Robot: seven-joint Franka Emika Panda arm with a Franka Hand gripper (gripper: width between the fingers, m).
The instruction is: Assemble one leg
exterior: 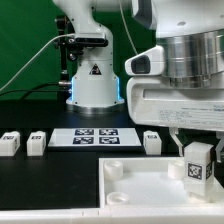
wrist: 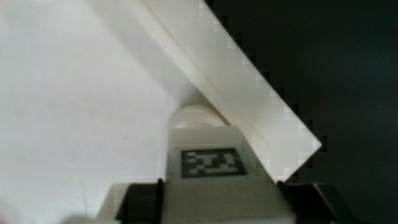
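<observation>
Pinching the leg point(exterior: 196, 168) btwn its two fingers, the gripper point(exterior: 197, 156) hangs over the right part of the white slab point(exterior: 135, 192). The leg is upright w/ its tag facing out; can't tell if it touches the slab. In the wrist view the leg point(wrist: 214, 150) sits btwn the dark fingers point(wrist: 143, 203), near the slab's edge, w/ the black table point(wrist: 347, 60) beyond. A round socket point(exterior: 113, 170) marks the slab's far left corner. Farther back lie the left block point(exterior: 10, 143), the second block point(exterior: 36, 141), the marker board point(exterior: 95, 138) and the third block point(exterior: 152, 141).
</observation>
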